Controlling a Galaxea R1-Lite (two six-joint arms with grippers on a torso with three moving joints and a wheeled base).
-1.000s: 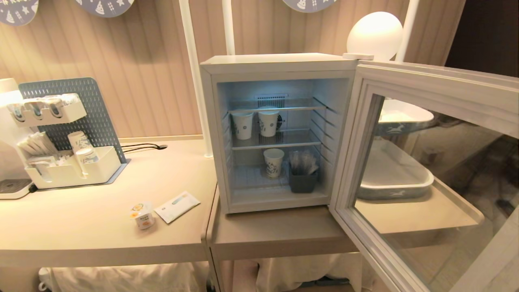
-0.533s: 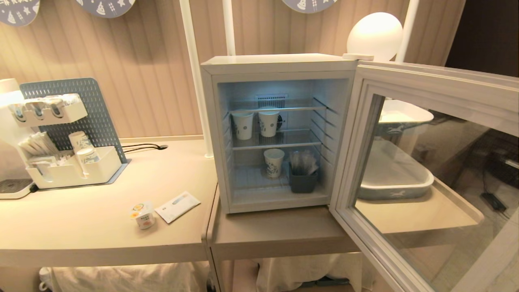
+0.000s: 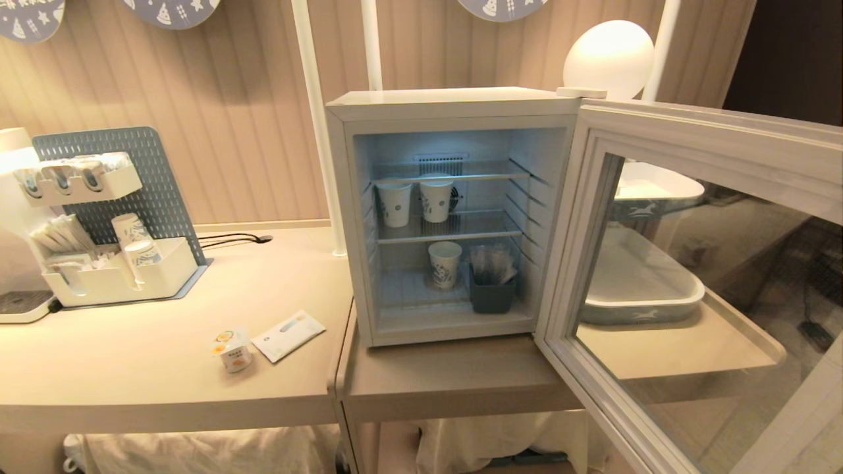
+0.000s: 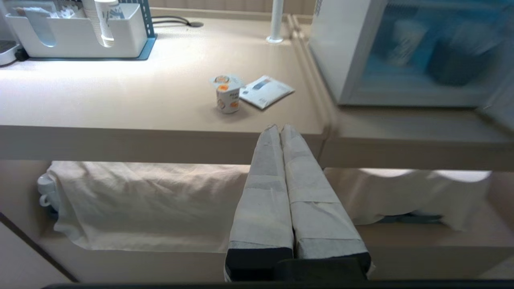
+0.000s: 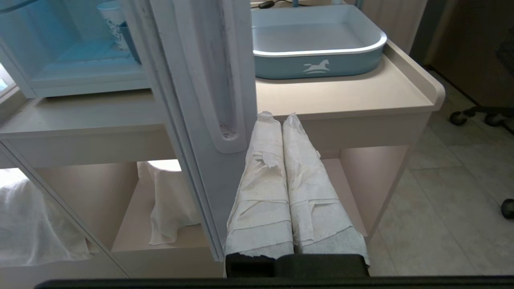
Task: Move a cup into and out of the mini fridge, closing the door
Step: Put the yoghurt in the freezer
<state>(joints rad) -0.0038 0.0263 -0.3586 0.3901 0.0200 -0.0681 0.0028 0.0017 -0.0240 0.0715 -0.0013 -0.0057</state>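
Both grippers were empty and pressed shut, low before the counter: the left gripper [image 4: 280,127] faced the yogurt cup [image 3: 231,349], the right gripper [image 5: 277,116] sat beside the door [image 3: 665,276]. Judging by that, the task was well under way: one yogurt cup stood outside on the counter, the door open. Inside the mini fridge [image 3: 454,105] stood three paper cups [image 3: 444,263].

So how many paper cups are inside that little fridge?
3: two paper cups side by side on the middle shelf, one on the lower shelf. Others may be hidden.
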